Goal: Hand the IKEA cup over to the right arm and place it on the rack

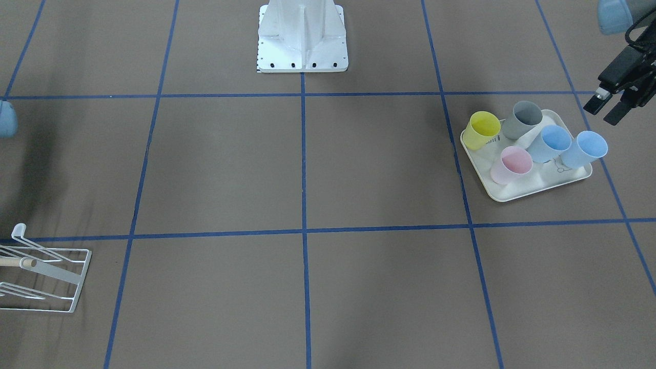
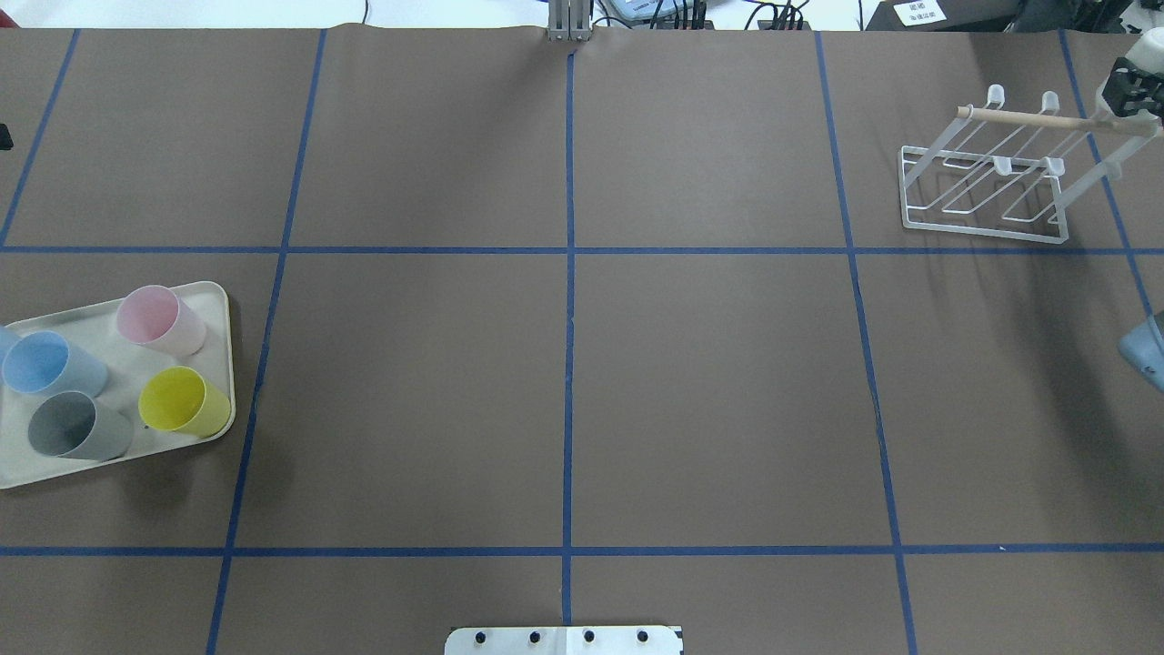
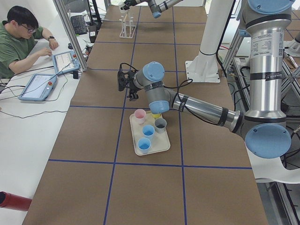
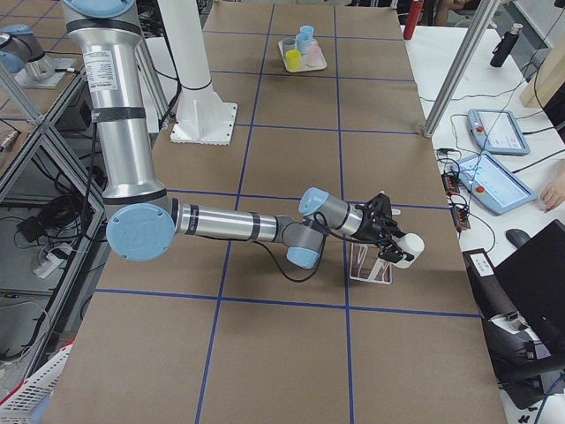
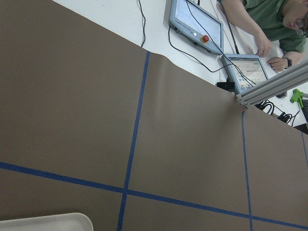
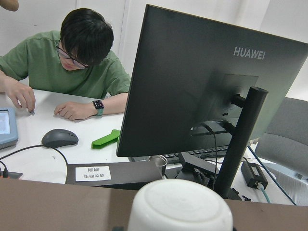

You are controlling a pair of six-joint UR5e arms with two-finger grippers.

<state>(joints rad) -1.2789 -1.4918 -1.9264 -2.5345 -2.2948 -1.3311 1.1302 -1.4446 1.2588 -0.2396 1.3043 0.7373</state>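
Observation:
A white IKEA cup is held in my right gripper, which is shut on it. Its rounded bottom fills the lower middle of the right wrist view. The cup hangs at the far end of the white wire rack, beside the wooden dowel. That rack stands at the table's far right, with my right gripper at the frame's edge. My left gripper hovers open and empty just beyond the tray, its fingers spread.
A cream tray on the robot's left carries yellow, grey, pink and two blue cups. The robot's base plate is mid-table. A person sits at a side desk with control tablets.

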